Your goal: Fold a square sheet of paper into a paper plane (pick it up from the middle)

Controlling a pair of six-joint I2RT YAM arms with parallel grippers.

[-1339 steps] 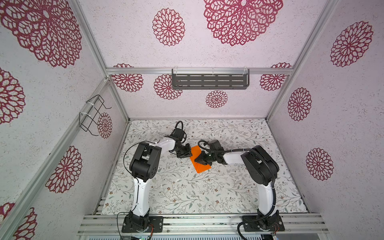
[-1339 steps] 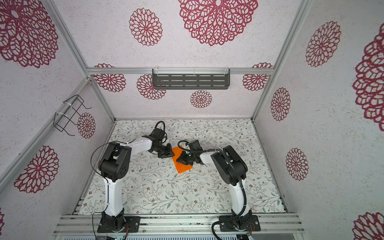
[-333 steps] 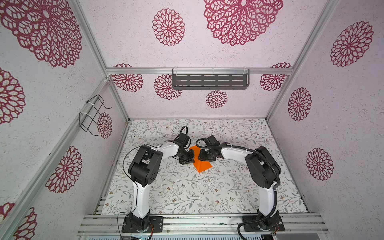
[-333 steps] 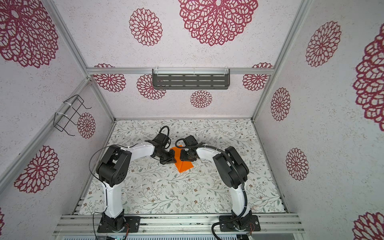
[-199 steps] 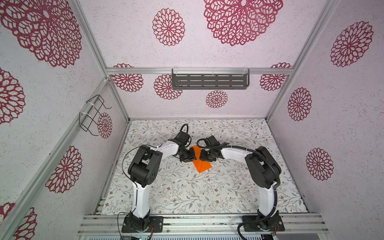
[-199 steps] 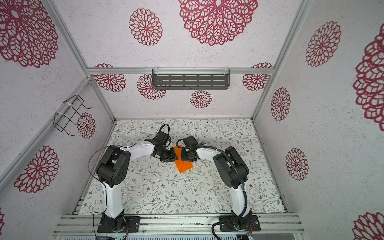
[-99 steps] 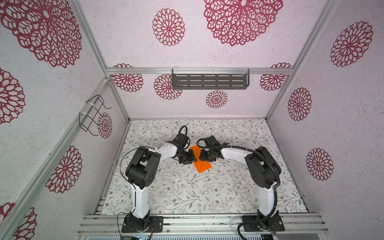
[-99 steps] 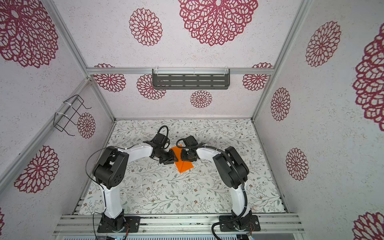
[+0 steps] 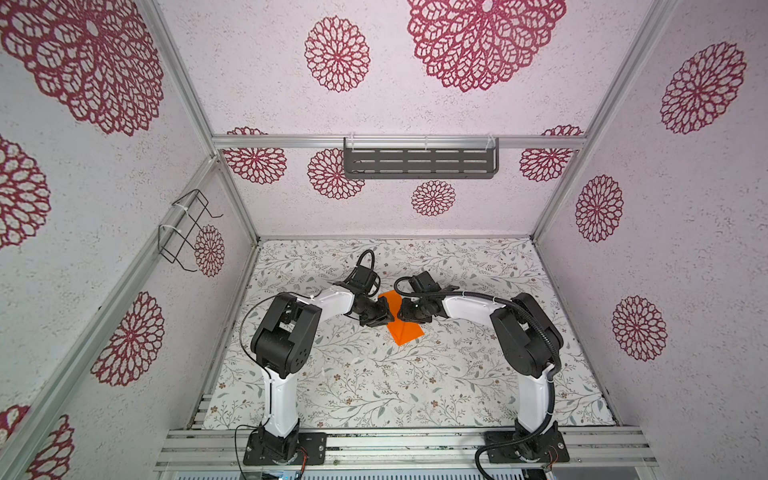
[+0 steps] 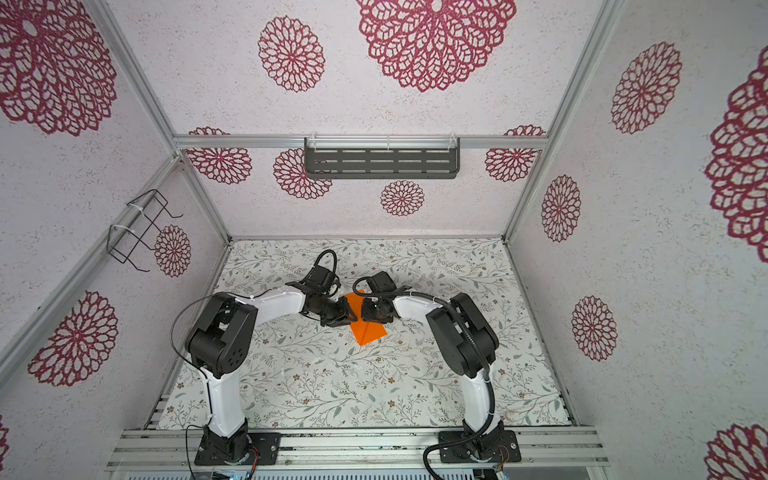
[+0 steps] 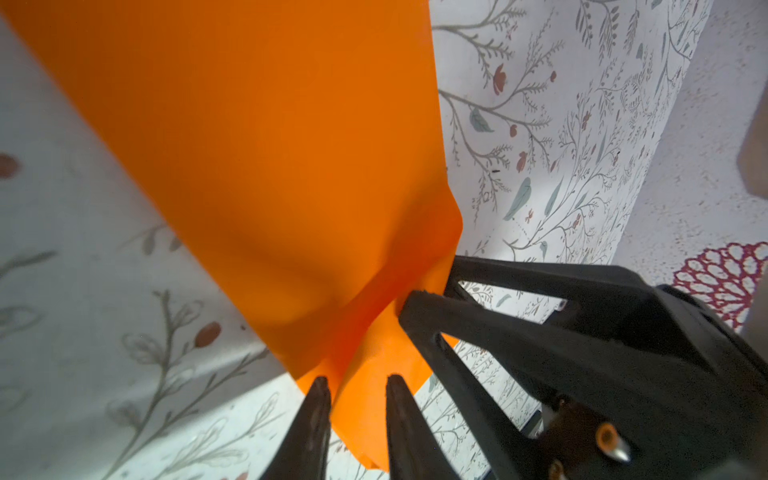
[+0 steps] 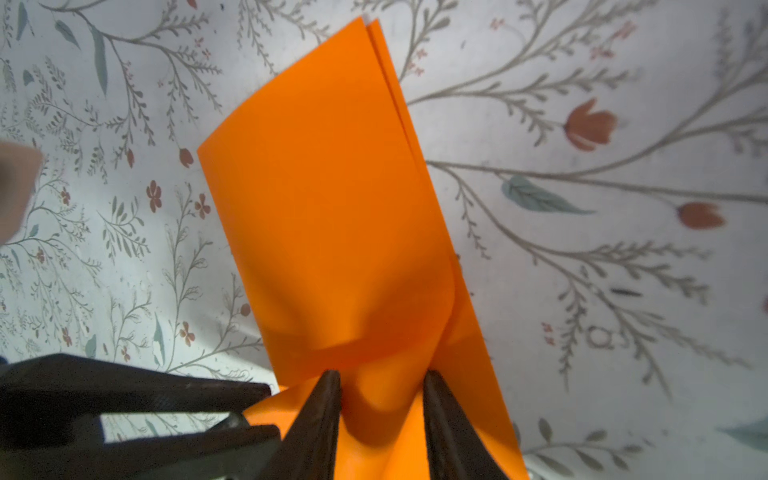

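The square sheet of paper (image 9: 406, 333) (image 10: 368, 331) is bright orange and lies doubled over on the floral table, its two layers showing at the far edge in the right wrist view (image 12: 324, 208). My left gripper (image 9: 390, 317) (image 11: 357, 384) and right gripper (image 9: 402, 316) (image 12: 380, 376) meet tip to tip over its middle. Each is open, jaws a little apart, with a raised hump of the paper (image 11: 270, 166) between the fingers. Each wrist view also shows the opposite gripper: the right gripper (image 11: 432, 280) and the left gripper (image 12: 270, 409). No paper plane is in view.
The floral mat (image 9: 374, 386) covers the table between the two arm bases. A dark slotted shelf (image 9: 419, 163) hangs on the back wall and a wire rack (image 9: 183, 232) on the left wall. Walls close in three sides.
Both grippers have stayed at the paper's middle. The left arm's elbow has swung slightly leftward. The paper has not visibly shifted on the table.
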